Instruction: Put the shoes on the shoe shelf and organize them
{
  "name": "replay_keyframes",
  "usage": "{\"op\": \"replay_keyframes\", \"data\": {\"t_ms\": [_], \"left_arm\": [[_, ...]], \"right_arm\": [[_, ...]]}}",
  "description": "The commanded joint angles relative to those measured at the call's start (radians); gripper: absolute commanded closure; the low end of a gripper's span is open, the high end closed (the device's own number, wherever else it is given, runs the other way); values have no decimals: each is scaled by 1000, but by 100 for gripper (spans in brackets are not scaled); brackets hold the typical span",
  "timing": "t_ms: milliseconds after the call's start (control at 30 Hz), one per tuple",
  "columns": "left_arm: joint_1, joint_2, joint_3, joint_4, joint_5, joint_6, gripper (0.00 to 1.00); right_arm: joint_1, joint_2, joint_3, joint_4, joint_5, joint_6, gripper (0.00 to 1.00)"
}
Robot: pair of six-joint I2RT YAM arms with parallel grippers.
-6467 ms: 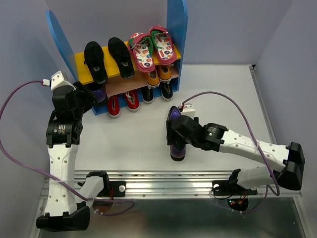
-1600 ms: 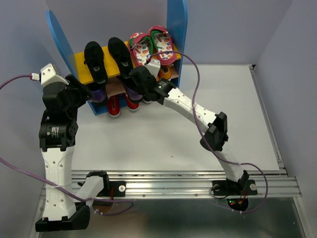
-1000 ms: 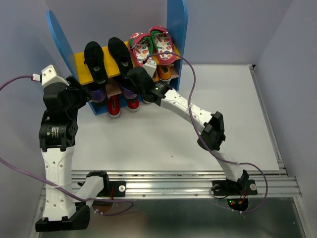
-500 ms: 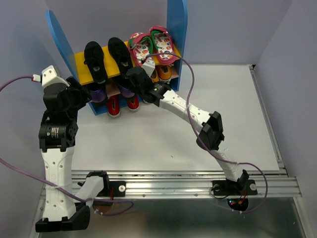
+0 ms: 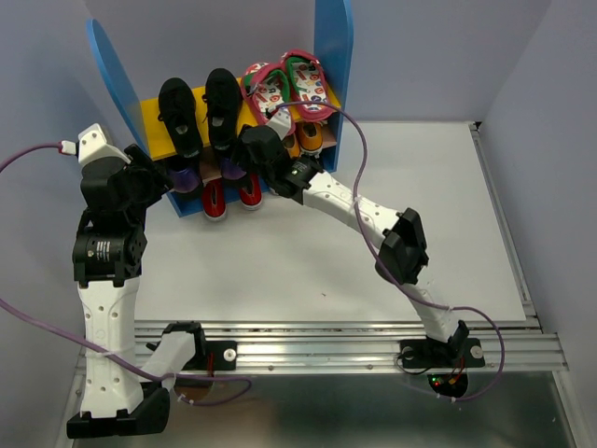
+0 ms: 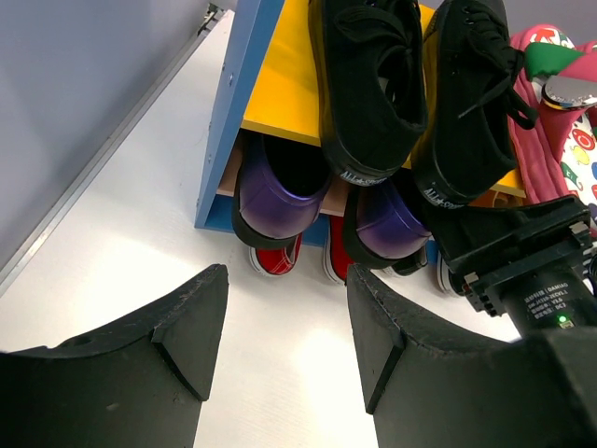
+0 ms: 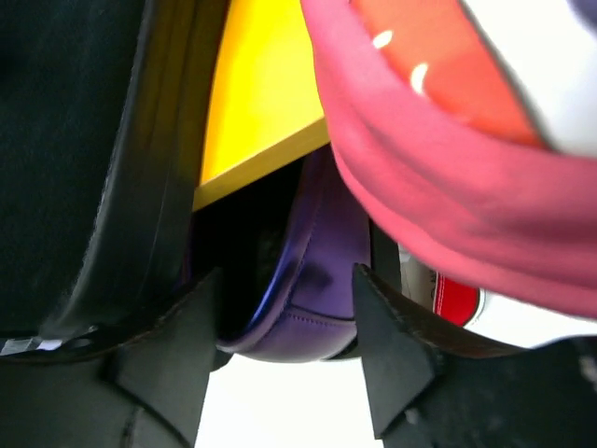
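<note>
Low in the shoe shelf (image 5: 333, 56), a purple loafer (image 6: 378, 219) lies toe far, heel near, between the jaws of the right gripper (image 7: 287, 280), which stand apart and unclenched. The left gripper (image 6: 284, 289) gapes empty. Heel labels on the black sneakers (image 6: 373, 84) read ALL STAR.

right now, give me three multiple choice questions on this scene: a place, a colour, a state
1. The black sneakers sit on: A the yellow top board; B the lower board; C the table.
2. The shelf's side panels are: A green; B blue; C white.
3. The left gripper is: A shut on a red shoe; B shut on a flip-flop; C open and empty.
A: both lie on the yellow board. B: tall blue panels flank the boards. C: its fingers stand apart with nothing between.
</note>
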Motion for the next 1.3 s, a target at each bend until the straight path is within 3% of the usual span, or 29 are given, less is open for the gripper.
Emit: {"op": "replay_keyframes", "data": {"t_ms": [0,700,867,1000,1267], "left_arm": [[0,-20,24,22,5,16,36],[0,-22,23,25,3,18,36],[0,-25,15,37,23,16,36],[0,-34,-14,59,32,15,36],[0,-83,-43,142,104,67,35]], "right_arm": [[2,-111,-38,83,-44,-11,36],[2,-389,-431,159,-75,-65,36],[2,-559,-575,141,-84,-166,21],[2,-717,-780,87,82,-192,1],[2,-972,-1020,-234,503,-110,0]]}}
